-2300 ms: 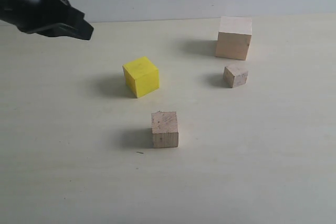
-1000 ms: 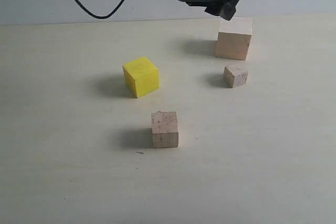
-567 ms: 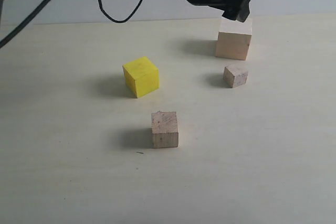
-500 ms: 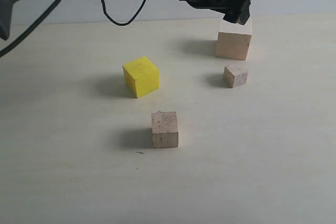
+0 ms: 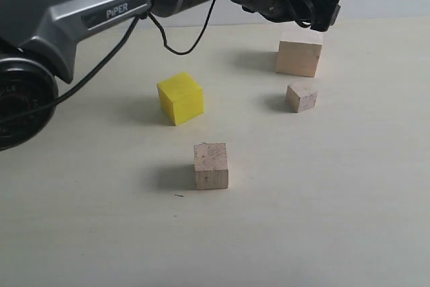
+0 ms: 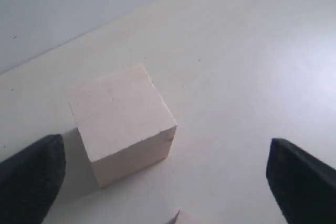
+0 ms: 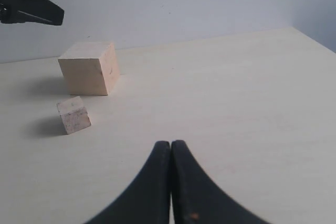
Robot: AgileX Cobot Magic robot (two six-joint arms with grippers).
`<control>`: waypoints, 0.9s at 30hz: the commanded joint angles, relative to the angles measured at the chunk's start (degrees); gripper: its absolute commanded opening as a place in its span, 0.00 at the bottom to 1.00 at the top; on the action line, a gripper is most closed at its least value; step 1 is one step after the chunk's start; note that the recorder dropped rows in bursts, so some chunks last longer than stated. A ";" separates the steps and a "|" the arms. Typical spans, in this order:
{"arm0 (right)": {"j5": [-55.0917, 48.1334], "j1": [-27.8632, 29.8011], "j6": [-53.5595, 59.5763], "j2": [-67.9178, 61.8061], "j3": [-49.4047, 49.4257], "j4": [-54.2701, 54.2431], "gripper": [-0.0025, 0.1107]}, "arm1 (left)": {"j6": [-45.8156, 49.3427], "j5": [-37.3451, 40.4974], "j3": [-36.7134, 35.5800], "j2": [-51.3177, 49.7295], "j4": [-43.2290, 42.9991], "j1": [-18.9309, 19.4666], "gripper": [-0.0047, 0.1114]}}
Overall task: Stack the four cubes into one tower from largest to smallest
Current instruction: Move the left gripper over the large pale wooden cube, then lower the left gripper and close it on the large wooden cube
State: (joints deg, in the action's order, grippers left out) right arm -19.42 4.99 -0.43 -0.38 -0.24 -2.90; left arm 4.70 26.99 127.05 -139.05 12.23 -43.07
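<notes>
The large pale wood cube point(image 5: 299, 57) stands at the back right, and the small wood cube point(image 5: 302, 96) sits just in front of it. The yellow cube point(image 5: 180, 97) rests left of centre; the medium wood cube point(image 5: 211, 165) is nearer the front. My left gripper point(image 5: 322, 15) reaches across and hovers just above the large cube. In the left wrist view it point(image 6: 164, 150) is open, holding nothing, its wide-set fingers point(image 6: 31, 177) flanking the large cube point(image 6: 121, 119) from above. My right gripper point(image 7: 171, 144) is shut and empty, high over the table, facing the large cube point(image 7: 89, 68) and small cube point(image 7: 73, 114).
The pale table point(image 5: 336, 199) ends at a grey wall behind the cubes. The left arm's grey body and black cable point(image 5: 168, 38) span the back left above the table. A corner of the small cube point(image 6: 177, 216) shows in the left wrist view.
The left arm swung from the far left across the back of the table and now hovers over the large cube, a little further right than half a second ago. The cubes stayed put.
</notes>
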 commanded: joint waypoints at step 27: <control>0.35 0.37 0.43 0.38 0.24 0.04 0.02 | -9.90 -15.85 11.50 -18.38 -6.19 -0.86 0.94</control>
State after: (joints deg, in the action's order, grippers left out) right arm -19.42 4.99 -0.43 -0.38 -0.24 -2.90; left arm -4.93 12.12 138.18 -156.24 6.00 -43.98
